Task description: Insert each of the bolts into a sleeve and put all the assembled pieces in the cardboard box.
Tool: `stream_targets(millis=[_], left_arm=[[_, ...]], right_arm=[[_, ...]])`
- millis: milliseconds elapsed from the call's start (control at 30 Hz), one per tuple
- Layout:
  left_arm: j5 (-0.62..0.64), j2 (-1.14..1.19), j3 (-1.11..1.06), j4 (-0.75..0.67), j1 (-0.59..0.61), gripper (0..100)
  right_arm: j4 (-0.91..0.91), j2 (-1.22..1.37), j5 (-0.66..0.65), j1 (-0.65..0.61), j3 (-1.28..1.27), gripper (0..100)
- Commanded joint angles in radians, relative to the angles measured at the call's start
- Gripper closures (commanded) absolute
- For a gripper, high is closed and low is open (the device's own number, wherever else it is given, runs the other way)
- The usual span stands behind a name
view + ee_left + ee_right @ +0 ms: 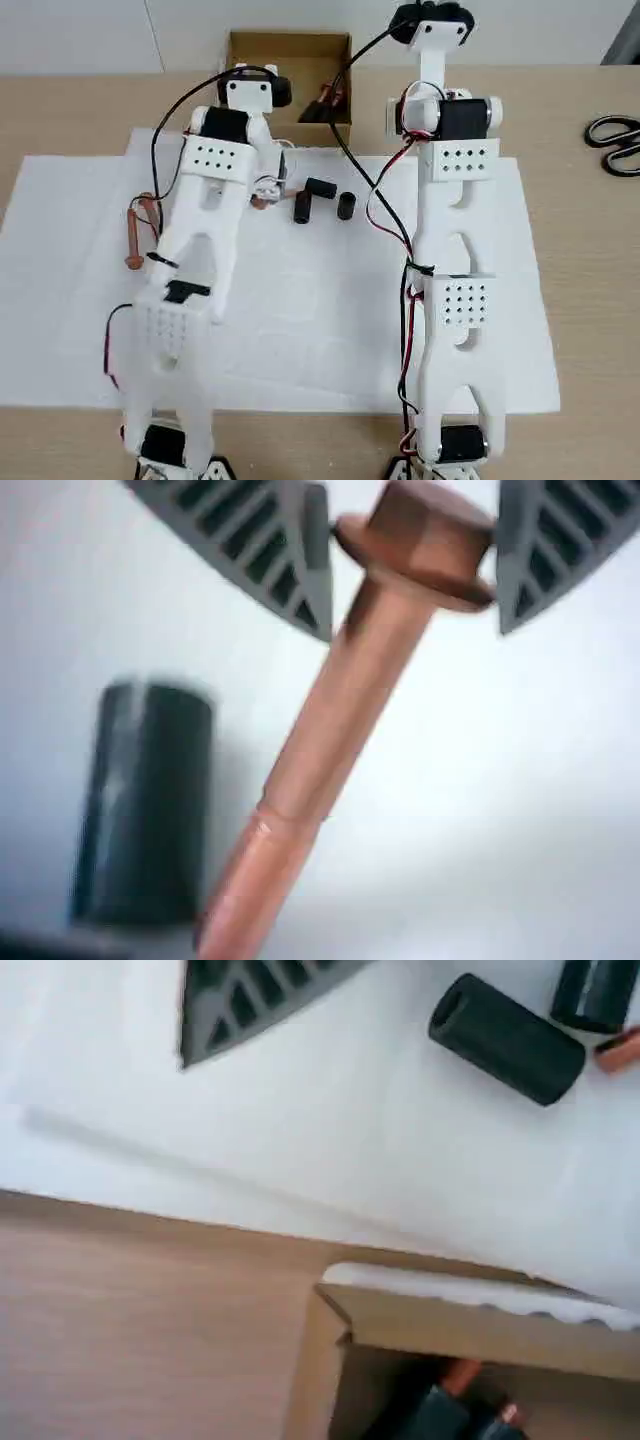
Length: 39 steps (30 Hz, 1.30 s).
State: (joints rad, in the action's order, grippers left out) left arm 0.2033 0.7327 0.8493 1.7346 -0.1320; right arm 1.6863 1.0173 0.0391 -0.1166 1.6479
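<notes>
**Okay, bolt's in hand, but where's the hole in that sleeve?**

So my left gripper (415,615) is closed on the head of a copper bolt (335,740), with a jaw pressed against each side of the head and no slack that I can see. In the left wrist view the shank slants from upper right down to lower left. The black sleeve (145,800) sits at lower left, just beside the shank's lower end. Its long axis runs nearly up-down in that frame, so the two aren't lined up. I reckon the bolt needs swinging round to match before it'll go in.

In the high view that sleeve is mid-frame, just right of the left gripper, with the other sleeves (347,206) a bit further right on the white sheet (300,340). My left arm is clearly the closer one. My right gripper (432,30) is up at the top of the frame, right of the cardboard box (240,55), and I can't tell how it's set.

Annoying bits:
- The bolt's tip is cut off at the bottom edge of the wrist view.
- I can't make out the sleeve's open end, or whether it's standing or lying.
- From above, my own arm covers most of the bolt.

Loose bolts (140,230) wait at the left, and finished pieces (325,100) sit in the box.
</notes>
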Motion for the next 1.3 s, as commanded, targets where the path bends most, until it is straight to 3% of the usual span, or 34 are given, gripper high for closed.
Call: stream_targets(millis=[0,300,400,633,800,1000,1267], left_arm=[[-0.063,-0.215,-0.191,0.018,0.031,99],[-0.212,-0.531,-0.547,0.011,0.153,99],[-0.227,-0.543,-0.555,-0.02,0.161,98],[-0.201,-0.45,-0.572,-0.087,0.164,81],[-0.207,-0.407,-0.572,-0.06,0.16,81],[-0.362,-0.423,-0.573,0.018,0.161,81],[-0.336,-0.6,-0.598,0.018,0.19,81]], right_arm=[[0.002,-0.085,-0.009,-0.004,0.032,81.9],[0.002,-0.085,-0.009,-0.056,0.032,81.9],[0.002,-0.085,-0.009,-0.077,0.032,81.7],[0.002,-0.084,-0.009,-0.091,0.032,81.7],[0.004,-0.084,-0.009,-0.088,0.032,81.8],[0.004,-0.084,-0.009,-0.087,0.032,81.8],[0.012,-0.084,-0.04,-0.054,-0.009,81.8]])
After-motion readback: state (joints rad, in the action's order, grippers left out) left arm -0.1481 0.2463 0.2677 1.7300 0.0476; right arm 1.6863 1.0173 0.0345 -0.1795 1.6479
